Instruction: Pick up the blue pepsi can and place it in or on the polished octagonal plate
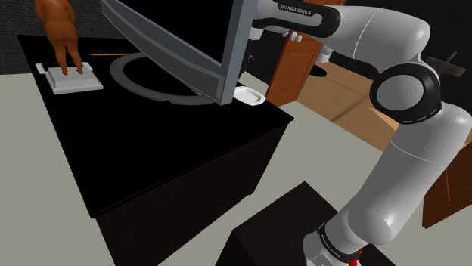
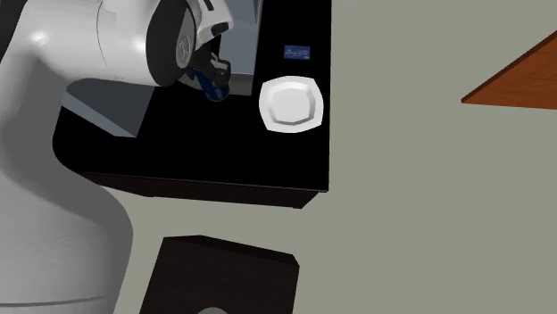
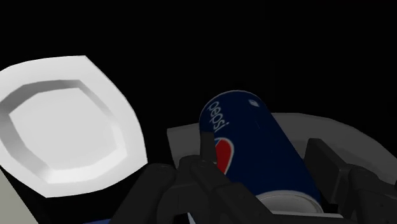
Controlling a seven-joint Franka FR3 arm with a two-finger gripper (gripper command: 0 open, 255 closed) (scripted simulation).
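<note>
A dark blue Pepsi can (image 3: 254,153) with a red-and-white logo sits between my two black fingers (image 3: 207,149), which clasp its sides. My gripper (image 3: 264,156) is shut on it. In the second exterior view the gripper (image 2: 217,76) holds the can (image 2: 217,90) over the black table, a short way to the left of the white octagonal plate (image 2: 290,103). From the wrist the plate (image 3: 63,127) lies empty beside the can. Its edge (image 1: 248,96) also peeks out from behind a monitor near the table's corner in the shoulder view.
A large tilted monitor (image 1: 174,45) on a round grey base (image 1: 151,79) stands on the black table (image 1: 166,151) and hides my hand in the shoulder view. An orange figurine (image 1: 64,34) stands at the far left. A small blue item (image 2: 297,52) lies beyond the plate.
</note>
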